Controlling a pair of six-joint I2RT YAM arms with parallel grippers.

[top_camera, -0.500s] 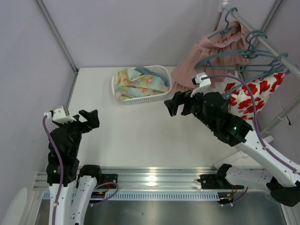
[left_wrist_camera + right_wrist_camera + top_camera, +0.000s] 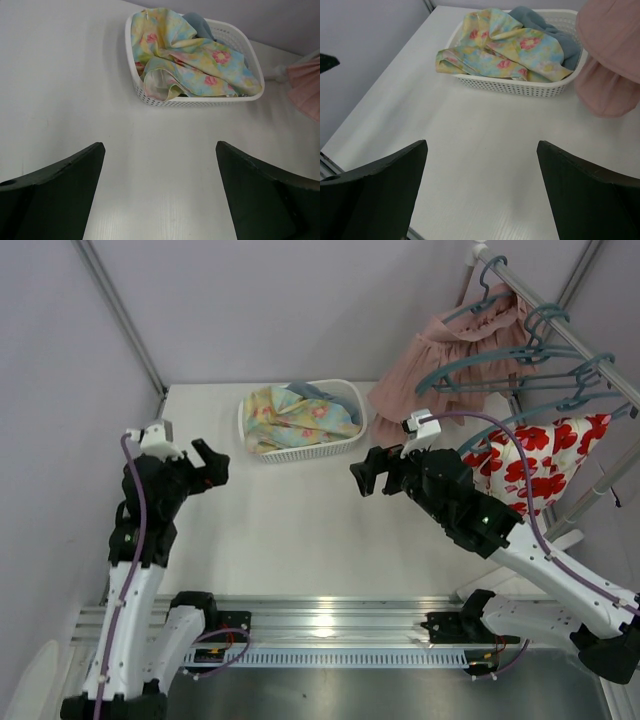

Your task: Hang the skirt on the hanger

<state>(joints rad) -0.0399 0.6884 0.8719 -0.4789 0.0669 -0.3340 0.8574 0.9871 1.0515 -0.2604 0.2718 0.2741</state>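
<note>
a: what is seen to have changed?

b: the left gripper [image 2: 212, 465] has been carried forward, so it is now near the left end of the basket [image 2: 305, 450]. the right gripper [image 2: 365, 472] has been shifted only a little, and is kept on the basket's near right side. the garments hung to the right of the basket have swung slightly.

a: is anything held?

b: nothing. both sets of fingers are spread wide and are empty.

a: and what is meant by that for the task?

b: an approach is judged to be under way. the skirt [image 2: 290, 418] has not yet been touched, and the hanger [image 2: 480, 361] is left on the rail, up and to the right of the basket.

a: how is the skirt laid?

b: it is crumpled inside the basket. its long axis is run along the basket's length, with one end draped over the left rim. a blue cloth is tucked behind it at the far side. which end is the waist cannot be told.
</note>
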